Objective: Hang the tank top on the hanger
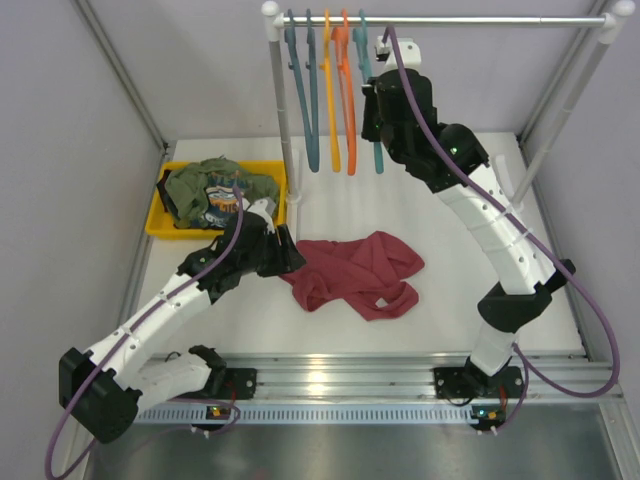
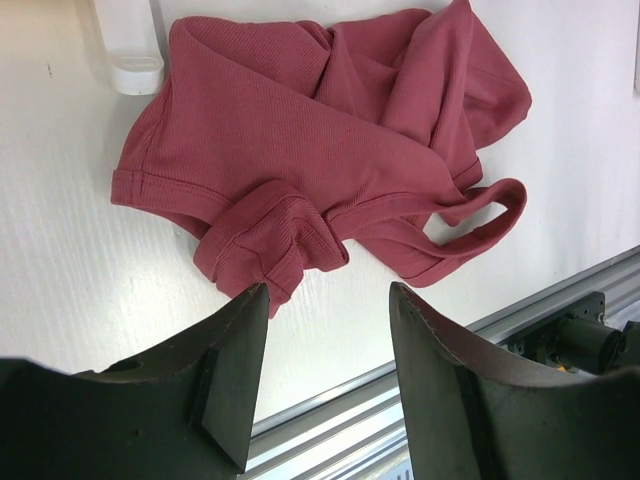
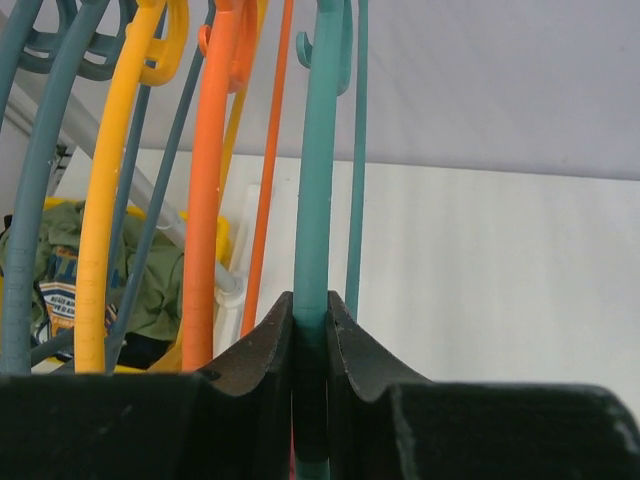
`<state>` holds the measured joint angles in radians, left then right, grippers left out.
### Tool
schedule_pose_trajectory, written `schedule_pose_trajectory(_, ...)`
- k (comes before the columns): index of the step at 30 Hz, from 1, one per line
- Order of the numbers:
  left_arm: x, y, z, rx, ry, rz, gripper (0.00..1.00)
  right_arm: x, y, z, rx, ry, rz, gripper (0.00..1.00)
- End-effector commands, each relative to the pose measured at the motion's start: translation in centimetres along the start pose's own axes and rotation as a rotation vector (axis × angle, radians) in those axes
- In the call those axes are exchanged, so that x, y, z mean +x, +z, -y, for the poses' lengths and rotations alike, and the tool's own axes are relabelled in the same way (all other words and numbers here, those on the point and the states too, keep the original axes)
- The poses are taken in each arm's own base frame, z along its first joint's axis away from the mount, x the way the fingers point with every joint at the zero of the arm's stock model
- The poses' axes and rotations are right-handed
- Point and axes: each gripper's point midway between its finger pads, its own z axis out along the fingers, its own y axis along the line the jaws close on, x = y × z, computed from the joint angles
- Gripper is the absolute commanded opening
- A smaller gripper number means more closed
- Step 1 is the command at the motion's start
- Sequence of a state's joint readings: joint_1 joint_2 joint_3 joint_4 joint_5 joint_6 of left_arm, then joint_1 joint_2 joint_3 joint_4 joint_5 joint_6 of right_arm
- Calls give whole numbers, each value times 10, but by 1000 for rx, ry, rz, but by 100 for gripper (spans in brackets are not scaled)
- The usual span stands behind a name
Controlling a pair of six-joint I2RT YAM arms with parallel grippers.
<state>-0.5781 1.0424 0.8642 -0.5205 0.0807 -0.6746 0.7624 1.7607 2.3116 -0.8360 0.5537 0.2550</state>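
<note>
Right gripper (image 3: 310, 302) is up at the rail (image 1: 450, 19). Its fingers (image 3: 258, 352) are pressed in on one bar of the teal hanger (image 3: 318, 150), pinching it with no gap that I can see. From the top view the hook looks to be on the rail, not yet lifted off. The hanger is the rightmost of the row. The orange hanger (image 3: 205, 200) is just beside it and the yellow hanger (image 3: 100, 210) beyond that.

Left gripper (image 2: 328, 292) is low over the surface (image 2: 60, 260), fingers (image 2: 235, 365) spread with nothing between them. The tank top (image 2: 330, 140) lies crumpled on the surface just ahead of the tips. One strap is looped out to the side and the hem is folded under itself.

Risks as I read them:
- Pulling the hanger straight back could drag its hook along the rail or snag the orange hanger. I judge it wants a lift first.
- The pinch is on a thin, smooth bar, so the hanger may swivel in the grip once it is free.
- The tank top is bunched, so a pinch at the folded hem may catch two layers and leave the neck opening buried.
- The rack post foot (image 2: 135, 72) sits close to the fabric. A careless sweep that way could knock it.
</note>
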Motion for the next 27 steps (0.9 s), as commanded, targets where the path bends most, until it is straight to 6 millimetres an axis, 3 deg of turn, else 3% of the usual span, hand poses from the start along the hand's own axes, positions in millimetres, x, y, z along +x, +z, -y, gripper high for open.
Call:
schedule_pose_trajectory(1,-3,-3,-1,-2,-3,22,57,-23,-15,15,25,26,57,0)
schedule_pose_trajectory(15,-2,-1,-3,-8,-2,19,57,-69,-35,26,24,106,239,0)
schedule_pose_trajectory(27,1,2,-3,-2,1,7,57,-64,-39,32,11,122,254,0)
